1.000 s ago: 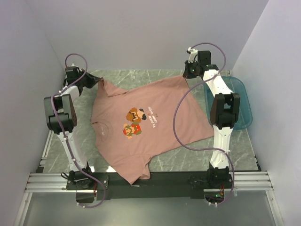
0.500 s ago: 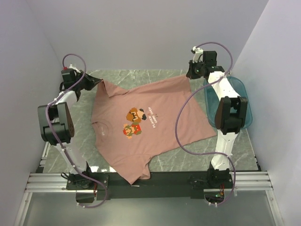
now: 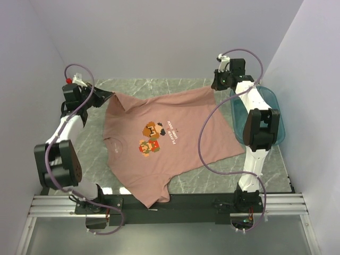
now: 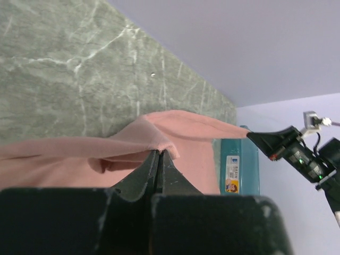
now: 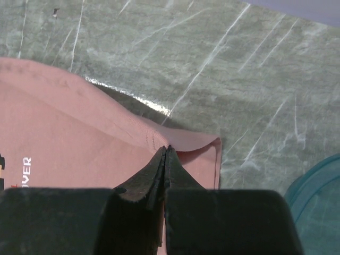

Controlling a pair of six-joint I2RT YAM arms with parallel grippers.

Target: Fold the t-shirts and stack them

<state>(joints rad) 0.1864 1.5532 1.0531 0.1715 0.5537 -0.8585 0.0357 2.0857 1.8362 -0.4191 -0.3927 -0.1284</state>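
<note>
The dusty-pink t-shirt (image 3: 164, 143) lies spread on the green marble table with its pixel-figure print facing up. My left gripper (image 3: 109, 95) is shut on the shirt's far-left sleeve corner, seen pinched in the left wrist view (image 4: 158, 152). My right gripper (image 3: 215, 85) is shut on the far-right hem corner, seen pinched in the right wrist view (image 5: 166, 149). The far edge of the shirt (image 4: 175, 127) is stretched between both grippers. The near sleeve hangs over the table's front edge.
A translucent teal plastic tub (image 3: 273, 119) stands at the right edge of the table, beside my right arm; it also shows in the left wrist view (image 4: 236, 170). Purple-grey walls close in the left, far and right sides.
My left arm has risen, lifting the sleeve corner with it. The shirt's far edge is stretched tauter. My right gripper has barely moved.
</note>
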